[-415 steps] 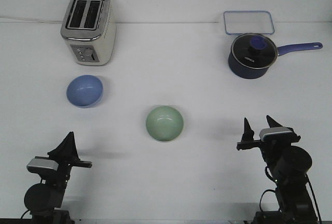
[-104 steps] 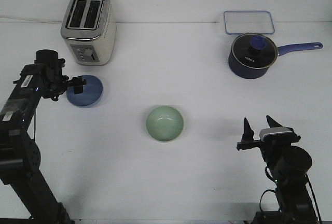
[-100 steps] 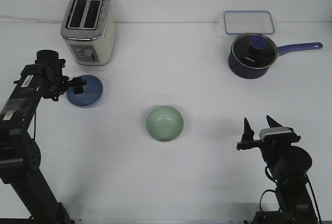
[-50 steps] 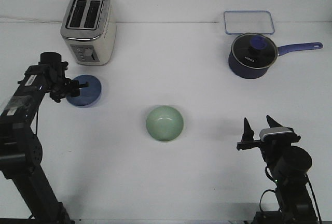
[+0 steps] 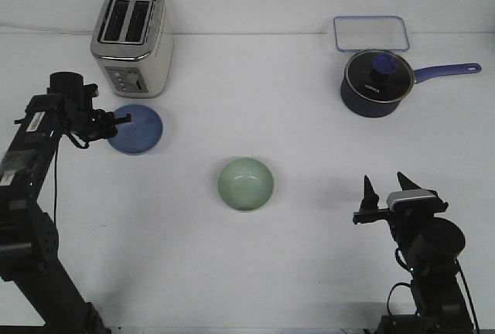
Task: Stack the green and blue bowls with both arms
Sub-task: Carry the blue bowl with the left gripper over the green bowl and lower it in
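Pick-up step. The left hand (image 5: 116, 121) is clamped on the rim of the blue bowl (image 5: 138, 128), which appears tilted and partly lifted, just in front of the toaster (image 5: 131, 40). The green bowl (image 5: 246, 184) sits farther forward and to the toaster's right. The right hand (image 5: 384, 188) waits with fingers spread, holding nothing. Next, probably: carry blue over green and lower it squarely.

A periwinkle blue bowl (image 5: 138, 129) at left, a pale mint green bowl (image 5: 245, 184) at centre, a silver toaster (image 5: 131, 40) with black slots at upper left, a dark blue saucepan (image 5: 377, 80) at upper right, all on a white table (image 5: 247, 102).
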Robot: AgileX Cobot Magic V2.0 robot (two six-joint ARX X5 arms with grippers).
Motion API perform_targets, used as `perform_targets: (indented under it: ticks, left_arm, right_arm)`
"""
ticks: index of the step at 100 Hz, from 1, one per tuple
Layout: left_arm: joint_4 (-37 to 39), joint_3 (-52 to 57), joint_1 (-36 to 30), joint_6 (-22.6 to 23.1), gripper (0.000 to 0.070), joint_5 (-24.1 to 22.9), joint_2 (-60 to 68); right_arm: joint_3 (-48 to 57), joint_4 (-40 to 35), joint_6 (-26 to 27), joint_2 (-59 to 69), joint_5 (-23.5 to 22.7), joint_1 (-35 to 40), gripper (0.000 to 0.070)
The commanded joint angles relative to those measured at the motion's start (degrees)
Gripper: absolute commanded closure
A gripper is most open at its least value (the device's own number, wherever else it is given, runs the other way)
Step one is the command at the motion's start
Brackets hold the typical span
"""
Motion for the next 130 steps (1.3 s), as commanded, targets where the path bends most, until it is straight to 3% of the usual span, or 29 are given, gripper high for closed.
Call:
perform_targets:
  ticks: [1,39,89,130]
  left_arm:
    - [0.02,1.11,-0.02,-0.33,0.0696,2.08,-2.6]
    - [-2.27,1.11,-8.66,-2.27,0.0696,10.84,-10.97]
    - [-2.86,1.09,-29.55,-2.25,0.0696,10.88,-6.21]
    - [-3.87,1.09,-34.88,-2.14,0.0696,10.88,1.22]
  right_arm:
    - [0.24,0.5,0.39,0.28,0.2,0.0,0.0211]
    - [0.24,0.52,0.39,0.33,0.2,0.0,0.0211]
    - [0.24,0.5,0.39,0.33,0.15,0.0,0.0211]
    - [0.24,0.46,0.39,0.33,0.15,0.0,0.0211]
